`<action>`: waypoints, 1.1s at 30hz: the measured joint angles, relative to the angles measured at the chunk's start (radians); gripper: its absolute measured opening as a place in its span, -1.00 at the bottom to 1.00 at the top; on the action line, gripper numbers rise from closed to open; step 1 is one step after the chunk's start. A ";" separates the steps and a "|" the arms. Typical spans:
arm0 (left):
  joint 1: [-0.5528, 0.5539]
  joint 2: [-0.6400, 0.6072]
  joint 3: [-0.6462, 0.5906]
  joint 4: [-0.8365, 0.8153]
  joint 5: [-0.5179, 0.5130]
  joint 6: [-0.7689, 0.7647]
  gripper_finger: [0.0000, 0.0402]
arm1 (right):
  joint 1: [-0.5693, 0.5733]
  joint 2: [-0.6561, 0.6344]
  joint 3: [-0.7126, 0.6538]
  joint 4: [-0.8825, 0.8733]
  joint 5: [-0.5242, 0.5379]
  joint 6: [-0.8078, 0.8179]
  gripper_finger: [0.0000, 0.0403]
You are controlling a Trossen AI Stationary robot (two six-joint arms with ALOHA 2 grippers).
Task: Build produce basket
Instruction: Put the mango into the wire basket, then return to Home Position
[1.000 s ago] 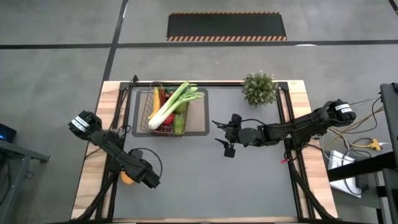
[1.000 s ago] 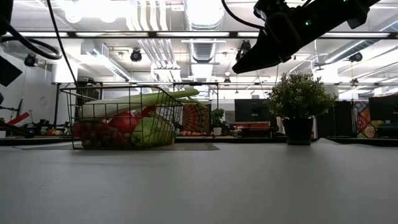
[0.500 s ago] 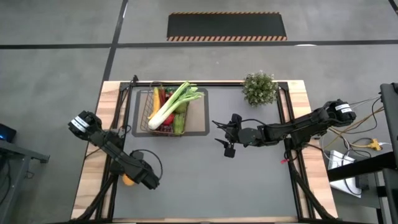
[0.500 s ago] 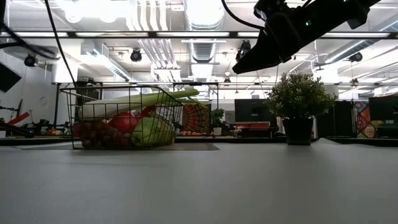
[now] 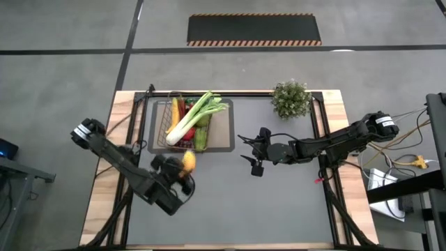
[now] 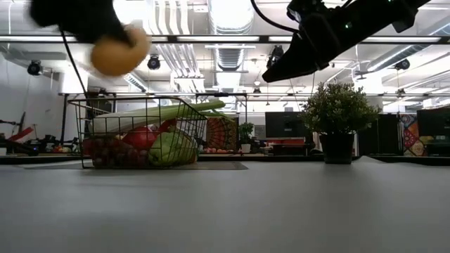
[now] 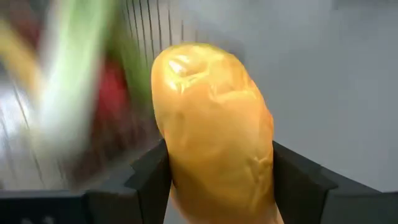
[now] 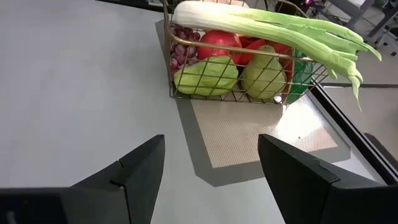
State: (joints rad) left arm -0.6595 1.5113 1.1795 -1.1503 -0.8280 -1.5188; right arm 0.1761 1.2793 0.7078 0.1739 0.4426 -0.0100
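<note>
Between the jaws of the left gripper (image 7: 214, 180) sat a lumpy orange-yellow fruit (image 7: 211, 124), pinched at its lower half so that most of it stood out ahead of the fingers (image 7: 149, 177). That hold probably left its bulk free to drop clear once the jaws part. Just ahead of the jaws lay the small rectangular dark wire-mesh basket (image 5: 169, 120), resting on a flat tan mat with a dark frame (image 5: 223, 139); the fruit (image 5: 188, 161) hung raised beside the basket's near end, not yet over it. The basket already held a long green-white leek (image 5: 195, 115) laid slantwise across its rim, likely because it is too long to lie inside, with a green pear, a lumpy light-green vegetable and a red apple (image 8: 217, 45) below it. The right gripper (image 5: 254, 160) waited over the grey table (image 5: 279, 202), jaws standing wide and empty, the basket well ahead of them and a bushy green potted plant (image 5: 291, 99) off to one side.
</note>
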 joint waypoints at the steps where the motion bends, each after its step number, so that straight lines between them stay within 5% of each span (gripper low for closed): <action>1: 0.013 -0.021 0.003 0.003 -0.103 0.056 0.03 | 0.000 0.000 0.000 0.005 0.000 0.000 0.24; 5: 0.103 -0.091 -0.034 0.010 -0.402 0.199 0.03 | 0.000 0.000 0.000 0.027 0.000 -0.007 0.24; 9: 0.241 -0.108 -0.100 0.099 -0.541 0.227 0.03 | 0.000 0.000 0.000 0.048 0.000 0.000 0.24; 16: 0.392 -0.026 -0.203 0.446 -0.489 0.456 0.03 | 0.000 0.000 0.000 0.048 0.001 0.022 0.24; 23: 0.421 -0.002 -0.218 0.471 -0.479 0.453 0.11 | 0.000 0.000 0.000 0.048 0.003 0.037 0.24; 33: 0.419 -0.008 -0.215 0.463 -0.437 0.468 0.61 | 0.000 0.000 -0.001 0.048 0.003 0.044 0.24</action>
State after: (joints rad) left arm -0.2409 1.5037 0.9641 -0.6878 -1.2654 -1.0506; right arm 0.1761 1.2793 0.7067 0.2215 0.4454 0.0341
